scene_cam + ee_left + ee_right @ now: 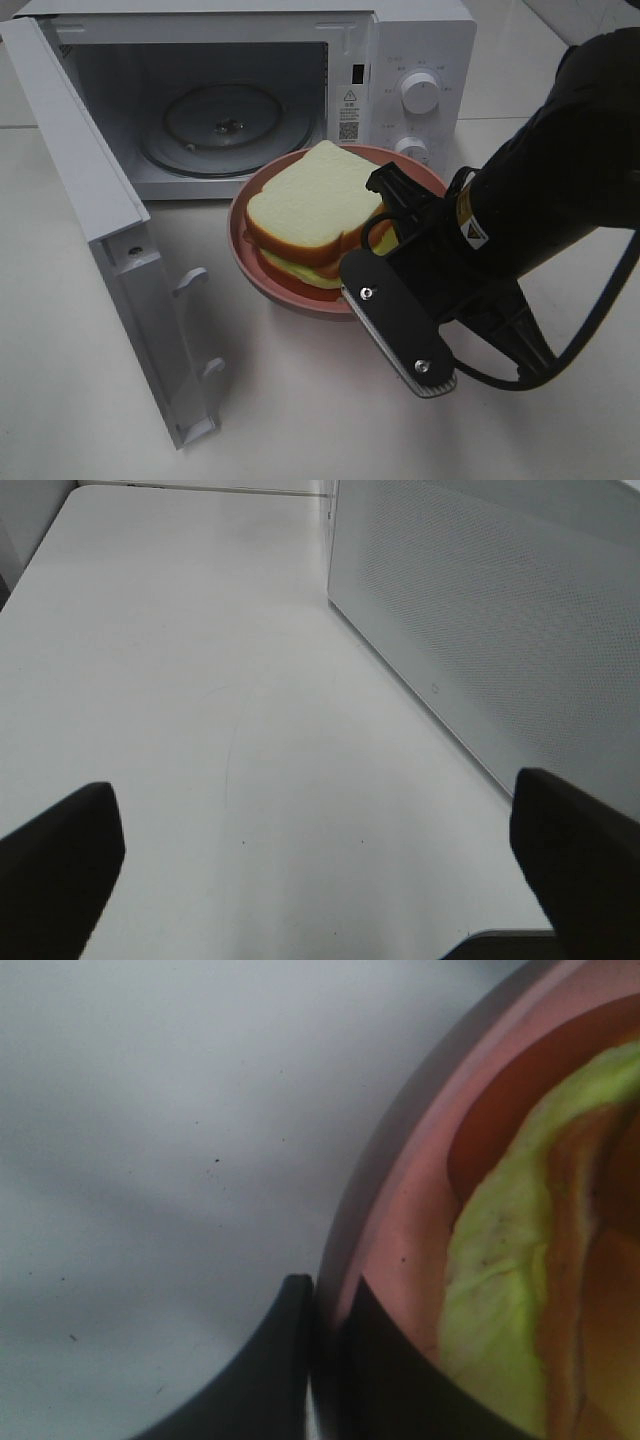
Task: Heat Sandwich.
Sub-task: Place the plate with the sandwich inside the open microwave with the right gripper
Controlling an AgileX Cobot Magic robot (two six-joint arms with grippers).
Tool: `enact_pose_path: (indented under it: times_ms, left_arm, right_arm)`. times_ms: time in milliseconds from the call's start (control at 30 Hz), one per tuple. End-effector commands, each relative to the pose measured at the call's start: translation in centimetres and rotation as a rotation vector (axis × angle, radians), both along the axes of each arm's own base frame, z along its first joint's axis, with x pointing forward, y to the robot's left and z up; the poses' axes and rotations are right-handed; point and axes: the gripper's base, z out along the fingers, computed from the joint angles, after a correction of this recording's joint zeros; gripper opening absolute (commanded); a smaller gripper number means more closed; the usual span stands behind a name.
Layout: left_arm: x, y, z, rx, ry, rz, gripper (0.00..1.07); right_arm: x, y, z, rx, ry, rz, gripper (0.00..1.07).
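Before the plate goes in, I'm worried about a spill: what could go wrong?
The right jaws pinch only one spot on the rim of the plate, so it could tilt or slip and the sandwich slide off. The sill of the microwave is right behind; catching it might jolt the offset slices.

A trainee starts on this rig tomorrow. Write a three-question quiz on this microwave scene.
1. True or false: the sandwich lies on the pink plate, outside the microwave.
2. Pick one. The right tool is shut on: A the sandwich; B the pink plate's rim; C nothing.
3. Short answer: what lies on the glass turntable?

Key: 1 true; 2 B; 3 nothing, it is bare.
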Motion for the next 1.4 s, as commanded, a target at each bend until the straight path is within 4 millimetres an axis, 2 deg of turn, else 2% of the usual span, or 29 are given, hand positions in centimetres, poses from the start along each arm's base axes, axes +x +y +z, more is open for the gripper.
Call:
enact_pose_path:
  times_ms: [33,467,867,1400]
  left_arm:
    - [-0.3,-0.1,0.1,-0.01,-0.032,0.0,0.98]
    - [-0.3,-0.1,0.1,-0.01,-0.032,0.0,0.98]
    - [-0.3,-0.1,0.1,-0.01,-0.032,0.0,0.98]
    - [-0.3,-0.1,0.1,-0.01,-0.032,0.0,0.98]
  right_arm:
    - [0.7,-0.6,0.3,0.007,-0.016,0.031,0.0]
    - [2.1,-1.3,0.5,0.062,-0.048,0.144,0.0]
    - [2.1,-0.6,0.4,0.121,-0.042,0.195,0.0]
    - [5.6,2.3,-0.1,0.137,-0.038,0.184,0.0]
